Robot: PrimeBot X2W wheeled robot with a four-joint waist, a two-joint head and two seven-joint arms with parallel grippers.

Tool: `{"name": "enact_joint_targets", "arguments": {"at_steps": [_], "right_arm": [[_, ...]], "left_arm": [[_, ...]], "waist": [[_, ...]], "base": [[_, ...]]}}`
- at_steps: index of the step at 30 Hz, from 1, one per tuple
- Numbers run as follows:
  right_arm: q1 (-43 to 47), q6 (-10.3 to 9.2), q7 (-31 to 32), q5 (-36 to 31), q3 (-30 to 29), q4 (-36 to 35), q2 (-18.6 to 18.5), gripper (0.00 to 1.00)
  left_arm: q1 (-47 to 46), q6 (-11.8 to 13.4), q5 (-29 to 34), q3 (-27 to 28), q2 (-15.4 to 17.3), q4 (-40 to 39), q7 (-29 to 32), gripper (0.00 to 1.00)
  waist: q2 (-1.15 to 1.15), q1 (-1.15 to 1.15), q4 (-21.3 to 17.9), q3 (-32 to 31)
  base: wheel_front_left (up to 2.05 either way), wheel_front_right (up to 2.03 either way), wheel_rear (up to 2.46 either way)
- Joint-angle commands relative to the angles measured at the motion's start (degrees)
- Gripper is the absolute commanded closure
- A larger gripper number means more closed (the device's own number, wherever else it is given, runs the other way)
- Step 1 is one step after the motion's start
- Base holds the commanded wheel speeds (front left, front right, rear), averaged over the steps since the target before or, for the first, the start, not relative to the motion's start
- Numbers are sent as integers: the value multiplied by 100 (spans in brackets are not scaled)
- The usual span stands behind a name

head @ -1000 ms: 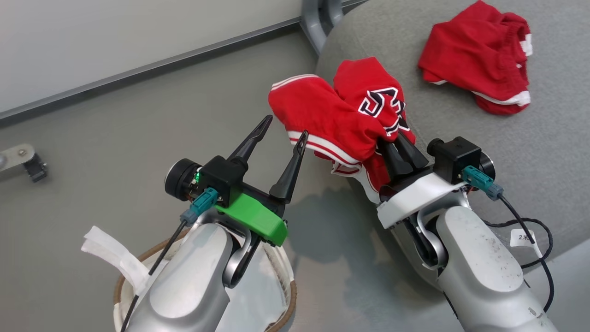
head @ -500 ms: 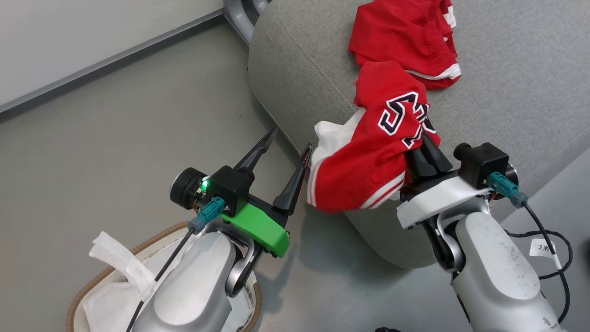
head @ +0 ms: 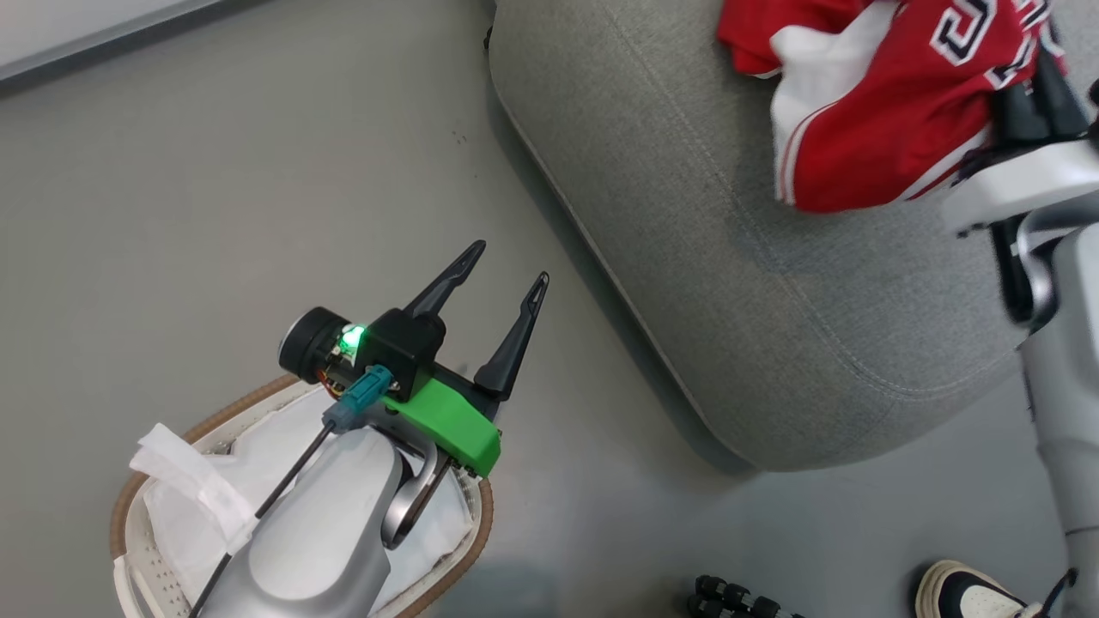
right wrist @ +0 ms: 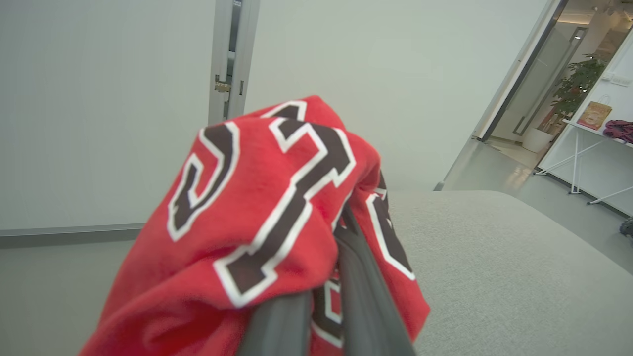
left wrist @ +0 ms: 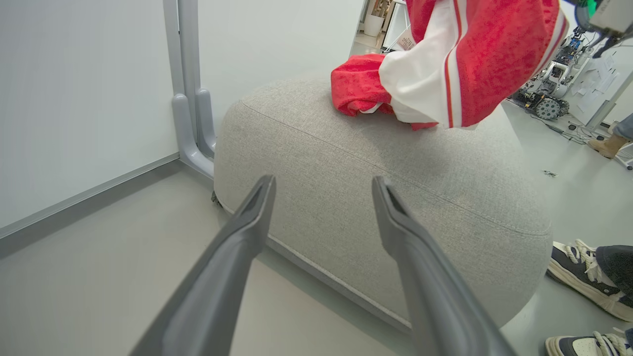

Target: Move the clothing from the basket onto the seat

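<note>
Two fingers of the right gripper [head: 1035,81] clamped together on the jersey [head: 893,120] (lettering facing up), held over the seat [head: 730,257] at 1 o'clock. Shorts [left wrist: 356,89] lying on the cushion top just behind. At 7 o'clock, left gripper [head: 508,264] spread apart, empty, beside the basket [head: 485,515].

A person's sneaker [head: 970,592] rests on grey floor [head: 215,215]; white liner cloth [head: 266,425] lies crumpled.

Robotics lab or office. Grey floor [head: 215,172], white partition walls [right wrist: 99,99] with metal posts [left wrist: 180,49], wheeled machines [left wrist: 546,99] parked far off, potted plant [right wrist: 568,94] by a glass doorway [right wrist: 536,89].
</note>
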Motion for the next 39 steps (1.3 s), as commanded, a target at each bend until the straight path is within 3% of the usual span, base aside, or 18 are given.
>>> {"name": "enact_joint_targets", "arguments": {"at_steps": [1, 7, 11, 16, 20, 21, 22, 23, 30, 39], "right_arm": [[-221, -8, -29, -99, -128, 105, -149, 100], [-1002, -8, -8, -726, -1037, 791, -832, 100], [-1279, -8, 136, -1154, -1784, 995, -1096, 100], [-1340, -8, 349, -1615, -2581, 1045, -1198, 100], [-1256, -8, 372, -1804, -3013, 1179, -1014, 100], [-1219, -8, 315, -1841, -3096, 1252, -948, 88], [-1197, -8, 260, -1868, -3143, 1306, -903, 64], [-1158, -8, 196, -1912, -3177, 1385, -856, 0], [-699, -8, -16, -1908, -3249, 1597, -468, 0], [655, -8, -26, -1287, -2909, 271, 189, 0]], "left_arm": [[-111, -20, 41, 4, 98, -26, 0, 0], [-292, -21, 46, -78, 364, -217, 24, 0], [-357, -22, 0, -46, 535, -353, 54, 0], [-437, -13, -65, 49, 688, -449, 63, 0], [-428, 55, -137, 178, 803, -525, 48, 0], [-400, 72, -157, 225, 843, -520, 42, 0], [-375, 69, -175, 256, 879, -506, 37, 0], [-339, 78, -208, 283, 902, -490, 32, 0], [-183, 135, -339, 464, 920, -376, 0, 0], [123, 190, -360, 772, 791, -355, -7, 0]], "waist": [[0, -1, 303, 399], [0, -1, 584, 874], [0, -1, 777, 1105], [0, -1, 998, 1335], [0, -1, 1139, 1467], [0, -1, 1163, 1485], [0, -1, 1180, 1492], [0, -1, 1205, 1486], [0, -1, 1310, 1283], [0, -1, 1429, 795]], "base": [[0, 0, 0], [0, 0, 0], [0, 0, 0], [0, 0, 0], [0, 0, 0], [0, 0, 0], [0, 0, 0], [0, 0, 0], [0, 0, 0], [0, 0, 0]]}}
